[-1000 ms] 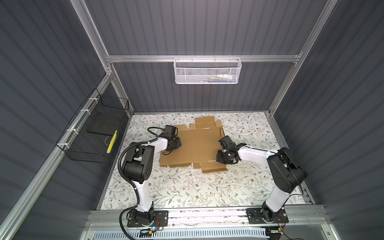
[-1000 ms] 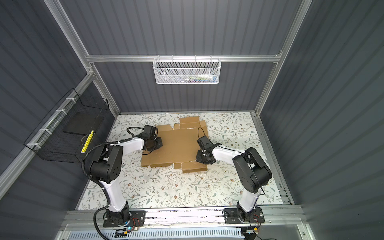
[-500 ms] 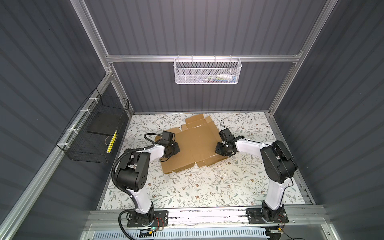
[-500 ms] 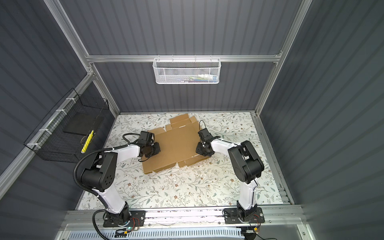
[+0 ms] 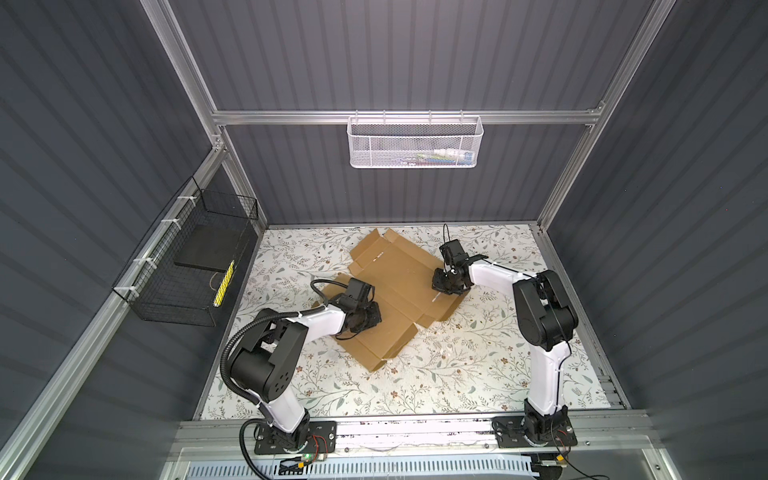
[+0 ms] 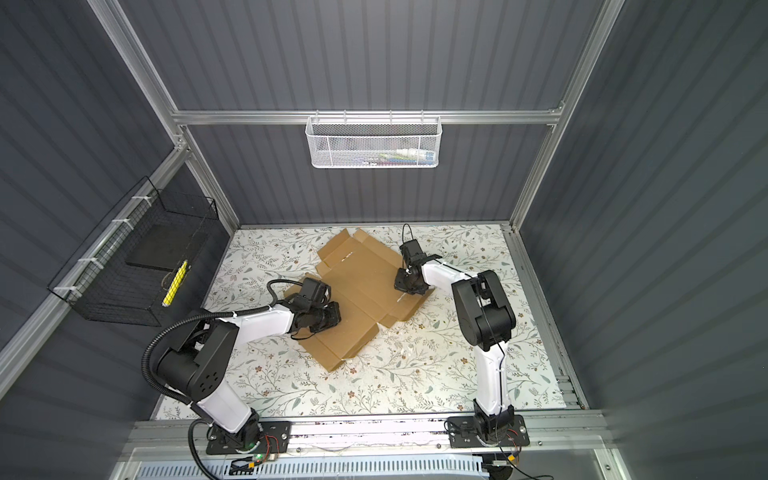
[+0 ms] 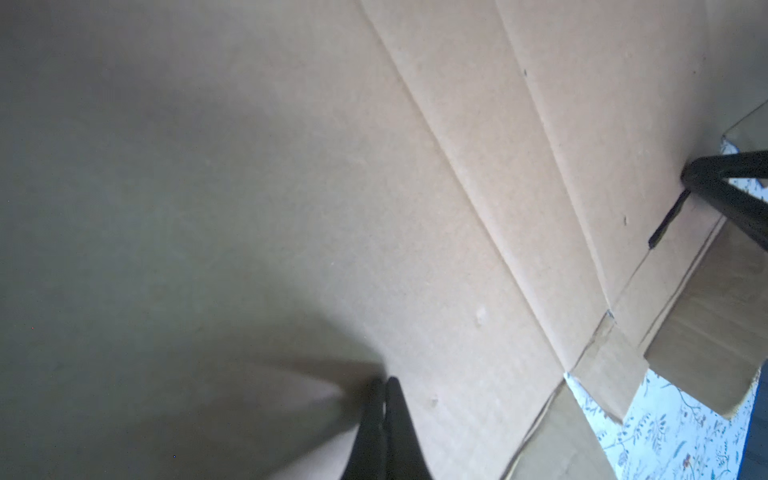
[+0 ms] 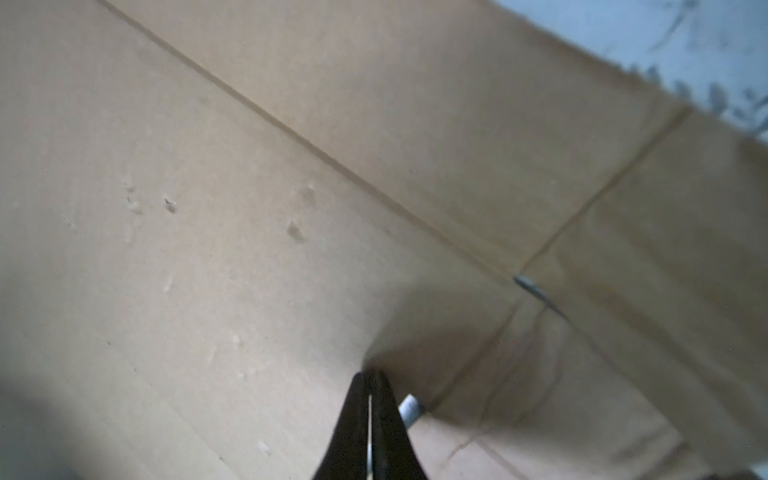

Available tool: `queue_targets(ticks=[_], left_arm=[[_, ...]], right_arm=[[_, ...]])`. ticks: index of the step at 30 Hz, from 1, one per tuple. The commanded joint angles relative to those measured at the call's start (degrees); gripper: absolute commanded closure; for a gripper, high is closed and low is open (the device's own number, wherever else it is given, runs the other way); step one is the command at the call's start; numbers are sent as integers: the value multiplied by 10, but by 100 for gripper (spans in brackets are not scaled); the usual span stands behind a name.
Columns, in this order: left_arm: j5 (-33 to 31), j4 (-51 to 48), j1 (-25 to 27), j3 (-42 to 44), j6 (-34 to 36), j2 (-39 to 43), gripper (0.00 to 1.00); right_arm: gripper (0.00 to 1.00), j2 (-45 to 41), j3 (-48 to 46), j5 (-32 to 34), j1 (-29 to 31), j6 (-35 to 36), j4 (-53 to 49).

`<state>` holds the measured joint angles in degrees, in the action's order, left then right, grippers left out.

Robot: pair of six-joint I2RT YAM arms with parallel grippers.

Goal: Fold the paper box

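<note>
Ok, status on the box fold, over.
Left gripper shut, right gripper shut, both tips on box. Box unfolded, askew on table. Nothing in the way.

My right gripper [image 8: 369, 380], jaws pressed together, touches the paper box [image 8: 232, 257] beside crossing creases; floral table cover [image 8: 648, 29] shows beyond its edge.

Both top views are evenly lit and pretty sharp, just some bowing at the edges. Wrist views are way softer: the paper box [image 7: 457, 208] goes murky with shadow around the left gripper [image 7: 384, 380], and everything past the right gripper [image 8: 369, 374] is smeary.
</note>
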<state>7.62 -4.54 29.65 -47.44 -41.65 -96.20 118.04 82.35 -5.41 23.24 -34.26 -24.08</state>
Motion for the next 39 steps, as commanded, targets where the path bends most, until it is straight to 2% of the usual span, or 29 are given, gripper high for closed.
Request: queue_targets(ticks=[1, 9, 17, 26, 39], left_arm=[[-8, -54, 1, -24, 4, 17, 100], [-43, -120, -28, -113, 65, 14, 100], [-55, -145, -109, -105, 103, 24, 100], [-82, -156, -142, -76, 123, 31, 100], [-81, -135, -148, -17, 101, 34, 100]], right_arm=[[90, -29, 9, -3, 0, 28, -38], [89, -156, -68, 9, 24, 17, -44], [87, -236, -161, 19, 69, -37, -15], [87, -178, -131, -4, 98, -55, 10], [87, -78, -58, -32, 99, -46, 15]])
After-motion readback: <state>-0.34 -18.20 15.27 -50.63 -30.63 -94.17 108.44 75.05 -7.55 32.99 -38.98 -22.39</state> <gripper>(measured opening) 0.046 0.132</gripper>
